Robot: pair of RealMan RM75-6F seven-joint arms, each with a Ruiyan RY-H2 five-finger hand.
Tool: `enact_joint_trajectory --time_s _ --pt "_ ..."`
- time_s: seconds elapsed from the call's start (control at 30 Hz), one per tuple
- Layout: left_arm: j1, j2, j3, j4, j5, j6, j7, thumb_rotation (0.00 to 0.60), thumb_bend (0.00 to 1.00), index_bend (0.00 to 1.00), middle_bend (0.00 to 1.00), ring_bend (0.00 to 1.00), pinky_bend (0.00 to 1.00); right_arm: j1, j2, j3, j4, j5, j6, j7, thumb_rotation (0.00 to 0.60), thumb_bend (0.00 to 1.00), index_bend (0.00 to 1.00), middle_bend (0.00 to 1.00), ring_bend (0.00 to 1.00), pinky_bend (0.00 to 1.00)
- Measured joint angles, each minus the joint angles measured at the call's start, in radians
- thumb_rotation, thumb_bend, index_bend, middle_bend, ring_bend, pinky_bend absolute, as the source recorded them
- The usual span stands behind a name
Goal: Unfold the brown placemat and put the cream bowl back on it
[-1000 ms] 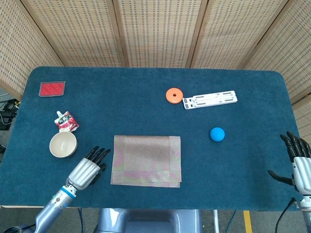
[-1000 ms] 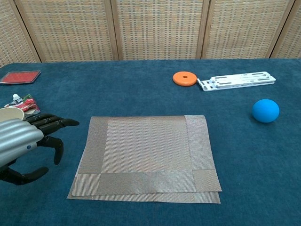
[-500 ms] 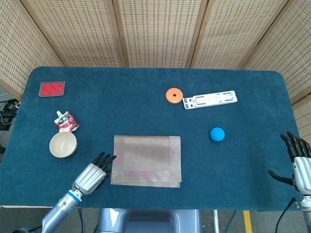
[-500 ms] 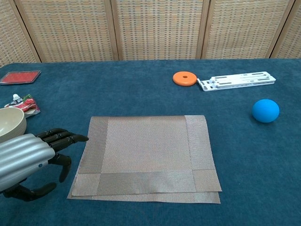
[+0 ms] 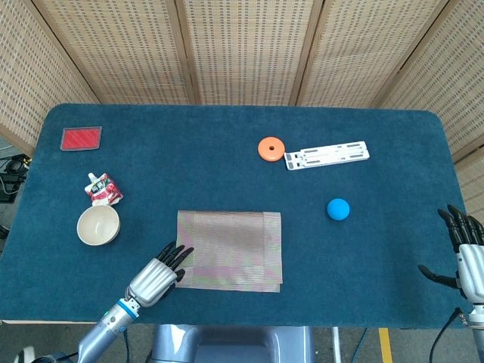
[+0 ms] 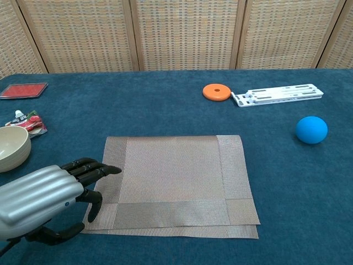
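The folded brown woven placemat (image 5: 229, 250) lies flat on the blue cloth-covered bench (image 5: 227, 159), and the left hand (image 5: 159, 274) is at its near-left corner with fingers apart and fingertips (image 6: 102, 171) over the mat's left border, holding nothing. The round cream bowl (image 5: 98, 224) stands upright well to the left of the placemat, apart from it, with a red-and-white pouch (image 5: 103, 188) just beyond the bowl. The right hand (image 5: 466, 254) is far to the right of the placemat at the bench edge, fingers spread and empty.
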Motion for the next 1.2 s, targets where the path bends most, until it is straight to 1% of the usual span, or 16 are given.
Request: enact_joint_trajectory --time_s 0.17,0.47,0.83,1.2 --pt "-0.002 -0.007 0.007 -0.001 0.002 -0.006 0.010 0.600 0.45 0.49 0.00 0.00 0.00 -0.001 0.003 0.001 0.000 0.000 0.002 0.007 0.600 0.06 0.00 0.00 0.00 0.00" --pt "0.005 0.022 0.016 -0.020 0.019 0.026 0.006 0.600 0.45 0.48 0.00 0.00 0.00 -0.002 0.004 0.000 -0.004 -0.001 0.000 0.004 0.600 0.06 0.00 0.00 0.00 0.00" --pt "0.009 0.023 0.016 -0.005 0.007 0.020 0.008 0.600 0.45 0.48 0.00 0.00 0.00 -0.002 0.003 -0.003 -0.006 -0.004 0.001 -0.004 0.600 0.06 0.00 0.00 0.00 0.00" --pt "0.008 0.005 0.010 0.018 -0.010 0.004 0.005 0.600 0.45 0.48 0.00 0.00 0.00 -0.001 0.004 -0.002 -0.008 0.001 -0.004 -0.006 0.600 0.06 0.00 0.00 0.00 0.00"
